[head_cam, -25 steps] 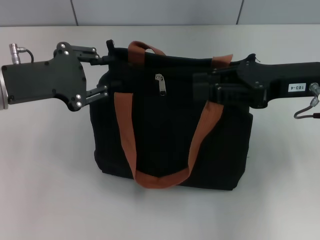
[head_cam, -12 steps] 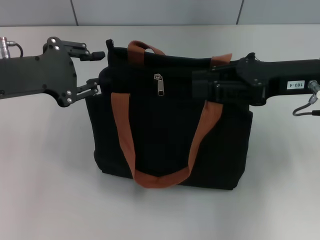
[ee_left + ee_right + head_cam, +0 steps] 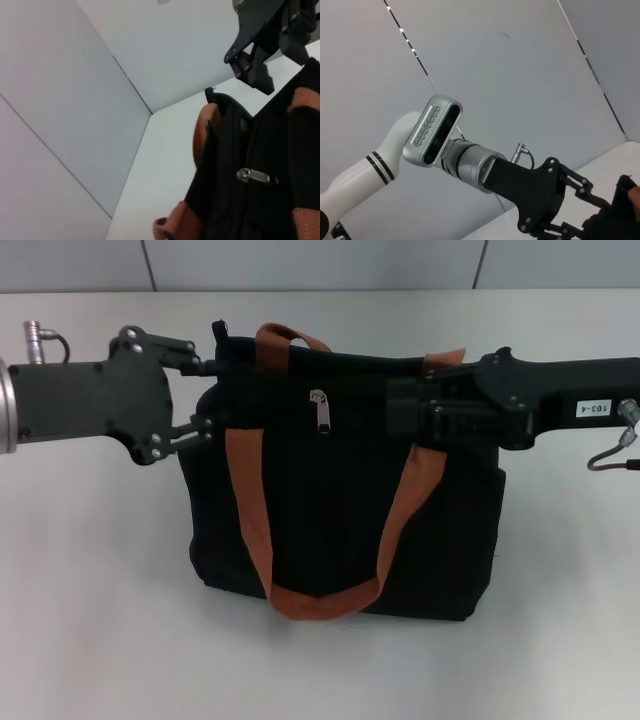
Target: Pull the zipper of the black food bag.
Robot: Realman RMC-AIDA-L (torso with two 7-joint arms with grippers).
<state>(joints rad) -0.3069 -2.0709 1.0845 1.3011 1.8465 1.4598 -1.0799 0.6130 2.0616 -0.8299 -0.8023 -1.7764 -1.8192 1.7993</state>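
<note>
Flanking the black food bag [image 3: 340, 510], the left gripper [image 3: 208, 395] stands apart at its end; the right gripper [image 3: 400, 410] merges with black fabric, state indiscernible; the zipper [image 3: 321, 410] hangs free.

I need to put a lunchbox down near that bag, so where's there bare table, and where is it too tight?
Bare table lies left of the black food bag below the left gripper, in front of the bag, and on the right under the right gripper. The bag's upper edge is crowded: both grippers flank the zipper.
</note>
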